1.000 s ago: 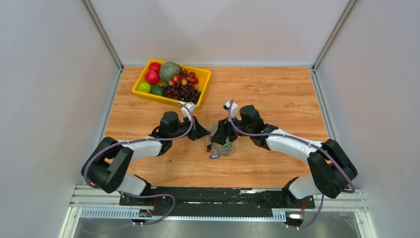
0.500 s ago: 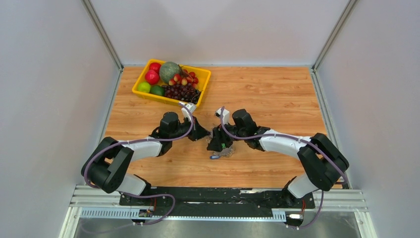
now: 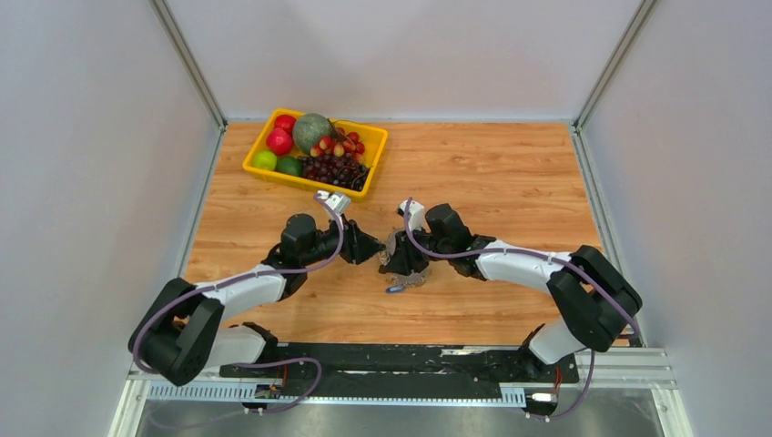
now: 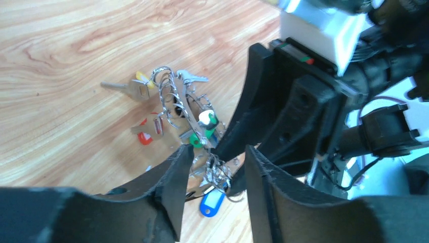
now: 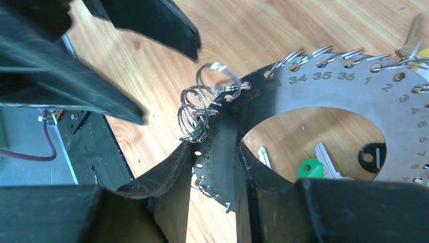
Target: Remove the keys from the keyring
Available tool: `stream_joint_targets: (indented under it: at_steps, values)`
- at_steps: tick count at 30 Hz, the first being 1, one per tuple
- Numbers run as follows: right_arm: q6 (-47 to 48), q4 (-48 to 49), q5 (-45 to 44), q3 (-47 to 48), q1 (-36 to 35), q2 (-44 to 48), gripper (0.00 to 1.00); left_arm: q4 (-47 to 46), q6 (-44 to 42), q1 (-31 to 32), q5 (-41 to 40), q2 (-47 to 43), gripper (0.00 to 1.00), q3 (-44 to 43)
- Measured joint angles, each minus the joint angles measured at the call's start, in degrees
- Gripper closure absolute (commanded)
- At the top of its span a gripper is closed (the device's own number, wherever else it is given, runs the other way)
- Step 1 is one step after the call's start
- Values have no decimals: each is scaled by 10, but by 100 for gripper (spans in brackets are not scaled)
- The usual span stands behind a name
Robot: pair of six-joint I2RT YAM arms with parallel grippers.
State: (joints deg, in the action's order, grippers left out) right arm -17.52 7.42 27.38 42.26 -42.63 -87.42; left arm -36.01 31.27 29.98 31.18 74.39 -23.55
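The keyring (image 5: pixel 329 91) is a flat silvery disc with numbered holes and an open centre, held tilted over the wooden table. My right gripper (image 5: pixel 212 157) is shut on its band, one finger at the outer edge and one at the inner. Small split rings (image 5: pixel 202 109) hang from the rim. The keys (image 4: pixel 146 132) with red, yellow and green heads fan out beside the ring, and a blue tag (image 4: pixel 210 202) lies below. My left gripper (image 4: pixel 218 152) stands open, with split rings loose between its fingers. From above, both grippers (image 3: pixel 371 249) (image 3: pixel 398 258) meet at the bunch (image 3: pixel 410 276).
A yellow tray (image 3: pixel 378 146) of fruit stands at the back left of the table. Grey walls close in both sides. Both arms' bases sit on the black rail (image 3: pixel 401 360) at the near edge.
My left gripper has opened from shut and its arm has shifted a little left. My right gripper moved down and closed onto the keyring's band.
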Motion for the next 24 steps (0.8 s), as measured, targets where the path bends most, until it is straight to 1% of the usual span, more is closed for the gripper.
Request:
stream_joint_targets:
  at_steps: [1, 3, 5, 10, 14, 18, 21, 24]
  values:
    - [-1, -1, -5, -3, 0, 5, 74, -4, 0, 0, -4, -17, 31, 7]
    - [-3, -6, -17, -7, 0, 19, 74, -11, -6, 0, -14, -51, 23, 19]
    - [-4, -9, -28, -12, 1, 35, 73, -15, -12, 0, -28, -85, 20, 33]
    - [-8, -17, -53, -12, 5, 79, 72, -22, -22, 0, -58, -151, 19, 61]
    - [-4, -38, -59, -9, 7, 125, 70, -32, -27, 0, -63, -154, 19, 65]
    - [18, -82, -58, 20, 7, 149, 68, -47, -28, 0, -59, -145, 19, 67]
    - [44, -115, -56, 50, 7, 158, 68, -85, -27, 0, -48, -139, 20, 78]
    - [73, -143, -53, 74, 7, 168, 68, -166, -27, 4, -31, -127, 21, 109]
